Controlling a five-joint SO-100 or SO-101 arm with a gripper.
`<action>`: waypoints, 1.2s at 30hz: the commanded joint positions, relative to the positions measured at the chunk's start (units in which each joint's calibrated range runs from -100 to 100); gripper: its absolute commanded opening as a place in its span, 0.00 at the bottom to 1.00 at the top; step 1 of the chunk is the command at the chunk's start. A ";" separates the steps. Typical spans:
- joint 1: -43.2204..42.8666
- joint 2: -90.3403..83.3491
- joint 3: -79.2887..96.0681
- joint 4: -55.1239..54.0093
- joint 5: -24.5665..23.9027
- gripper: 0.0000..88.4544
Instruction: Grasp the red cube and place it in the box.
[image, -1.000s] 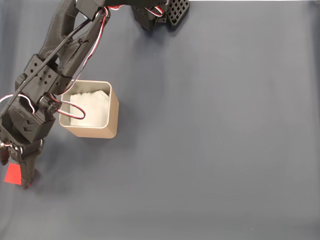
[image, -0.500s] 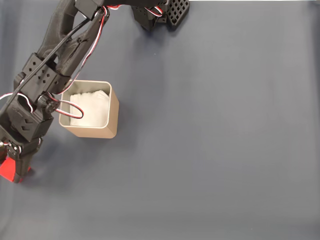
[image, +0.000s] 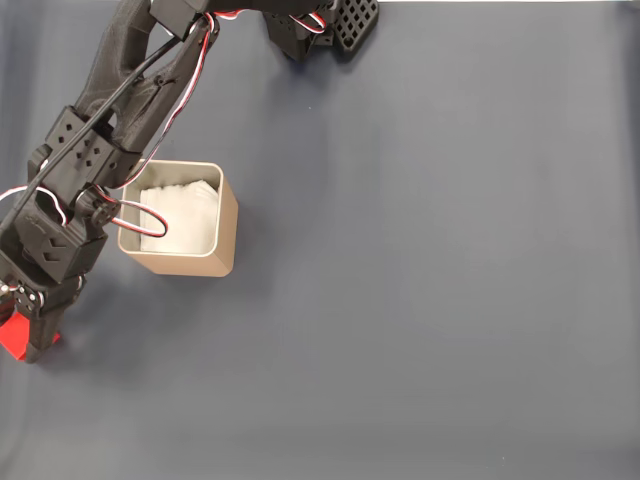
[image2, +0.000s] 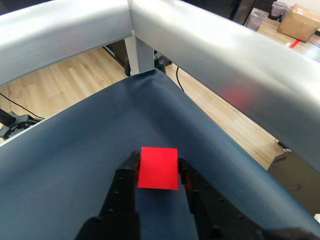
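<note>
The red cube (image: 13, 338) is at the far left edge of the fixed view, below and left of the box. The wrist view shows the red cube (image2: 158, 167) between my two black fingers, with one pressed against each side. My gripper (image: 27, 343) points down at that spot and is shut on the cube. In the wrist view the gripper (image2: 158, 161) rises from the bottom edge. The box (image: 190, 265) is tan with a pale rim and white lining, and it stands upright to the upper right of the gripper. Whether the cube is off the mat I cannot tell.
The arm's base (image: 312, 25) sits at the top, and the arm with its red and white wires crosses over the box's left side. Silver frame rails (image2: 210, 55) and the mat's corner lie just beyond the cube. The dark mat (image: 430, 280) stretches wide to the right.
Over the last second the gripper shifted left and slightly up and its fingers closed around the cube, which moved a little left with them. Nothing has moved in the last half second.
</note>
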 joint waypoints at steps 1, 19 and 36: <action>0.32 -2.80 -1.11 0.51 0.24 0.12; -1.74 -13.71 0.62 18.64 -0.63 0.05; -5.01 -31.97 0.90 37.68 -1.71 0.03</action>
